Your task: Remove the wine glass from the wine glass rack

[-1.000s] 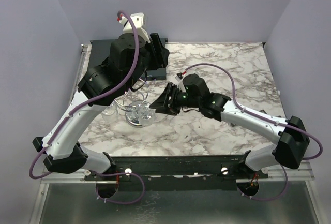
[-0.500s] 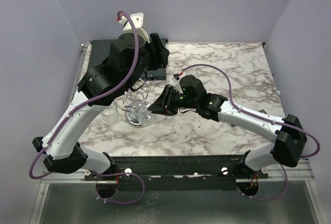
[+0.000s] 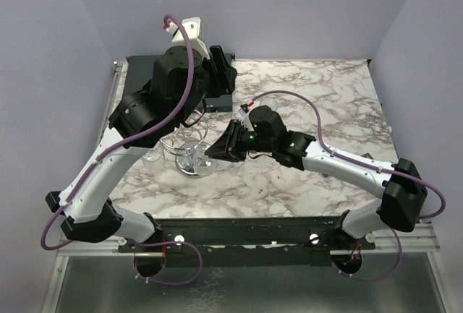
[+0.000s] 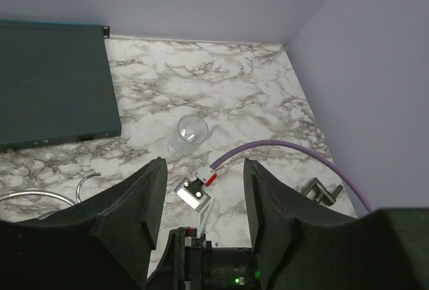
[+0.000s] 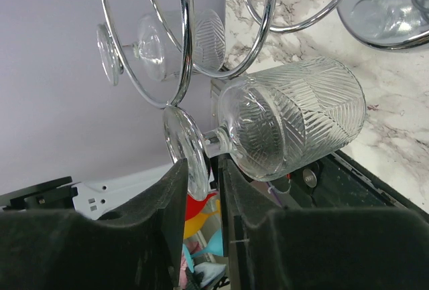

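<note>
The chrome wine glass rack (image 3: 189, 155) stands left of centre, under my left arm. In the right wrist view its wire loops (image 5: 182, 35) hold a ribbed wine glass (image 5: 295, 119) hanging by its foot (image 5: 182, 146). My right gripper (image 5: 204, 169) sits just under that foot with its jaws narrowly apart. The foot's lower edge dips between them, and a thin gap shows on the bowl side. It also shows in the top view (image 3: 215, 150) at the rack's right side. My left gripper (image 4: 203, 169) is open and empty, high above the table.
One more glass hangs on the rack. A dark grey box (image 3: 217, 102) lies behind the rack. A small clear glass (image 4: 191, 134) and a grey T-shaped bar (image 4: 322, 189) lie on the marble. Lilac walls close three sides.
My right gripper has moved left, closer in to the rack. The left arm has not moved.
</note>
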You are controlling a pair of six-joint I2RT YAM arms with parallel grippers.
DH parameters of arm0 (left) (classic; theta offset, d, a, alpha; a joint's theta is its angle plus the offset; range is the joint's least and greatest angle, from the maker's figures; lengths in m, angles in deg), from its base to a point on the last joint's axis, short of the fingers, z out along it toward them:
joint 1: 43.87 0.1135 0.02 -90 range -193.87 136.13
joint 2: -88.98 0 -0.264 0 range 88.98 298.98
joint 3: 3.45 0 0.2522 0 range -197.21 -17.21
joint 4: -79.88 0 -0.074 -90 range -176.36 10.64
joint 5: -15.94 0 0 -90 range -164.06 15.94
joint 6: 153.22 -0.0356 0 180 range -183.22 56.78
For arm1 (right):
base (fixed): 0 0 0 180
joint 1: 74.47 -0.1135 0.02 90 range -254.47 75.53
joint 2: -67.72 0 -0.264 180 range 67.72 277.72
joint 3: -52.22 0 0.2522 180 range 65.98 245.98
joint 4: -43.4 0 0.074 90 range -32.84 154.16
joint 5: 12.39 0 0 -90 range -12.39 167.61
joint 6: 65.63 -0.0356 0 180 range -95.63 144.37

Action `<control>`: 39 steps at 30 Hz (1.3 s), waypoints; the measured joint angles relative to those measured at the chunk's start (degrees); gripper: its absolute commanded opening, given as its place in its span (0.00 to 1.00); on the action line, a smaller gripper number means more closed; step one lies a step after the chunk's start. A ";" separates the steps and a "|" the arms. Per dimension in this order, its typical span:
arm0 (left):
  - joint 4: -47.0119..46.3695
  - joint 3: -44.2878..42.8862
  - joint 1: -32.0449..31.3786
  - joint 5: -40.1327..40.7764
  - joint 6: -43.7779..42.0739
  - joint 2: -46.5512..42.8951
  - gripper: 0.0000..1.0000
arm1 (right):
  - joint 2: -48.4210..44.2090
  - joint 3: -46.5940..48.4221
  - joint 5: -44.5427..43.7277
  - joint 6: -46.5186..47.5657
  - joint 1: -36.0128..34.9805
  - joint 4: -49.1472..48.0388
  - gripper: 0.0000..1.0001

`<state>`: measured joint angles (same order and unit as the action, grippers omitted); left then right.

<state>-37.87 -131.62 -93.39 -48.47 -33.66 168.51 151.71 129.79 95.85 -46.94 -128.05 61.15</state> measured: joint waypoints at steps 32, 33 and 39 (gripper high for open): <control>-2.16 0.24 0.00 -0.04 0.81 2.10 0.56 | -0.85 -0.13 -0.87 -1.46 -0.11 0.22 0.00; -2.19 0.22 0.00 -0.04 0.81 2.40 0.57 | -0.85 -0.13 -0.90 -1.44 -0.11 0.22 0.00; -2.21 -0.42 0.00 -0.28 0.81 3.96 0.57 | -1.27 -0.13 -1.68 -1.16 -0.22 0.46 0.00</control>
<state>-40.07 -132.04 -93.39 -48.76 -32.85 172.47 150.44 129.66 94.16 -48.10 -128.27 61.61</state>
